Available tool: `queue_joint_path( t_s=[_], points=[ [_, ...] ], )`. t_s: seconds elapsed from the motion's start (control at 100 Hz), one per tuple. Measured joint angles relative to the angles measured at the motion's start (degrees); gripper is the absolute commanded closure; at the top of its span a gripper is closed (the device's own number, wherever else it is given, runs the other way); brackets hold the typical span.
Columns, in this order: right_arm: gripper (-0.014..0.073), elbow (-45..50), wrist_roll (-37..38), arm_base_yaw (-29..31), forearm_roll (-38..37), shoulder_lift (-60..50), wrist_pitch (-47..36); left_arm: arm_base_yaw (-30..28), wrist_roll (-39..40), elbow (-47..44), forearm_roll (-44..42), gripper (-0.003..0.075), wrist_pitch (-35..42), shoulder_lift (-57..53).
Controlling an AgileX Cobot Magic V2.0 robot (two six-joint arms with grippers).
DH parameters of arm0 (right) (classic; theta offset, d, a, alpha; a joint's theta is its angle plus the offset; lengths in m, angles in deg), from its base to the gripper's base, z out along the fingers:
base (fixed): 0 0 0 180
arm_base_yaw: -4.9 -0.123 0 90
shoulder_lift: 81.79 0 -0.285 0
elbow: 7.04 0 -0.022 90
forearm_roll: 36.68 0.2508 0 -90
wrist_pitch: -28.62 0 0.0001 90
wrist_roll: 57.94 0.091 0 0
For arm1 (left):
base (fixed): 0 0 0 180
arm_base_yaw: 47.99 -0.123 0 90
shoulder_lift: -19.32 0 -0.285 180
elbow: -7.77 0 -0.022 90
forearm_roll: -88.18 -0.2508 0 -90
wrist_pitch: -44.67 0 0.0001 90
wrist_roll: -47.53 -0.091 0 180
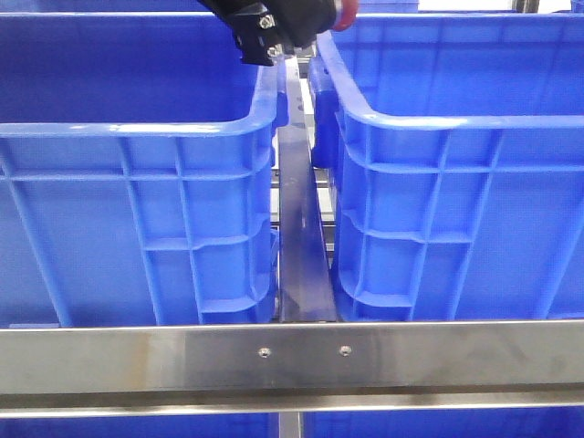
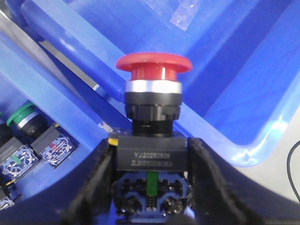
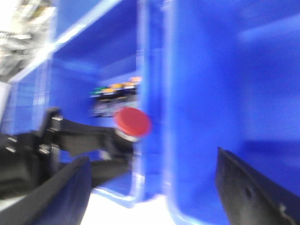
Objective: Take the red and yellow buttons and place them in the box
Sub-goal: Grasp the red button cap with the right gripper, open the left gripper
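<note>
Blue plastic fills most of my left wrist view: the left tool (image 2: 150,197) is clamped on the black body of the red button (image 2: 153,65), one finger (image 2: 101,183) pressed against each side of that block, the mushroom cap pointing straight out ahead of the fingertips. Beyond the cap I see the rim of the right crate (image 2: 220,136) running across, so the button sits over the wall between the two bins. Off to one side of the tool, down inside the left crate (image 2: 51,98), lie more switch units, among them a green button (image 2: 22,115) just beside a couple of contact blocks (image 2: 51,147). In the front view the left tool (image 1: 274,36) hangs at the top, above the gap where the metal rail (image 1: 301,228) runs between the left crate (image 1: 137,210) and the right crate (image 1: 456,210), with a sliver of the red cap (image 1: 345,16) showing past it on the right-crate side. My right wrist view is badly blurred; the right tool (image 3: 150,187) has its fingers spread wide apart with nothing between them, and ahead of it I make out the red button (image 3: 133,122) carried by the left arm (image 3: 70,140) against the blue wall, with yellow-topped parts (image 3: 123,87) further back.
</note>
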Motion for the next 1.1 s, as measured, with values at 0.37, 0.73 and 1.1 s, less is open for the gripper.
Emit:
queue_joint_path(
  t_s=[0.37,0.73,1.1],
  points=[
    [0.0025,-0.1,-13.09,-9.79,17.04,13.35,-1.78,0.0,0.0,0.0,0.0,0.0522,0.25,0.0],
    [0.0025,-0.18,-15.51,-14.98,23.4,19.28,-5.34,0.0,0.0,0.0,0.37,0.0524,0.25,0.0],
    [0.0221,-3.53,-16.81,-16.79,24.18,21.14,-5.61,0.0,0.0,0.0,0.72,0.0524,0.8,-0.09]
  ],
)
